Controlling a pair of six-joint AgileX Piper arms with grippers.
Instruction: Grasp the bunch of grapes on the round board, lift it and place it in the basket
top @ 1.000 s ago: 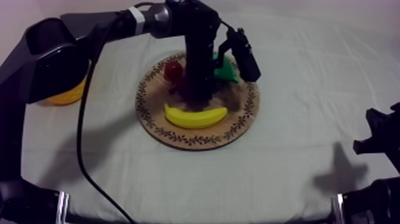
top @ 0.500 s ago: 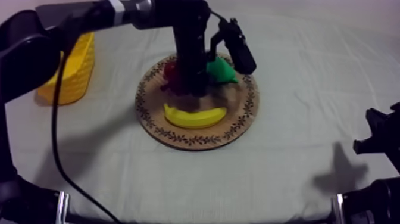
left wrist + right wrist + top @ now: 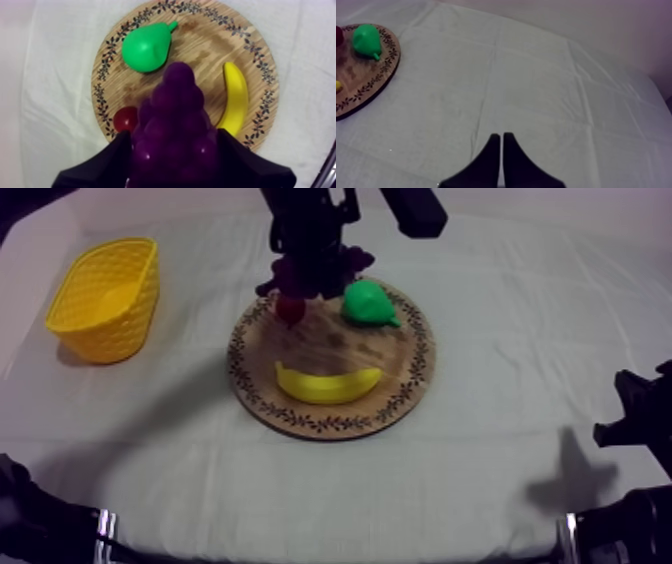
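The purple bunch of grapes (image 3: 172,115) hangs above the round wooden board (image 3: 200,40), and my left gripper (image 3: 172,147) is shut on it, a black finger (image 3: 107,160) at each side. From above, the left gripper (image 3: 312,276) holds the grapes (image 3: 350,260) over the board's far rim (image 3: 330,426). On the board lie a green pear (image 3: 368,303), a banana (image 3: 328,383) and a small red fruit (image 3: 290,310). The yellow basket (image 3: 105,293) stands at the table's left. My right gripper (image 3: 501,137) is shut on nothing, low at the right (image 3: 635,418).
Bare cloth lies between the board and the basket and across the table right of the board. In the right wrist view the board's edge (image 3: 366,85) with the pear (image 3: 367,40) is off to one side.
My left gripper has risen from the board with the grapes in it. The arm has swung up and back, uncovering the basket. The right arm has not moved.
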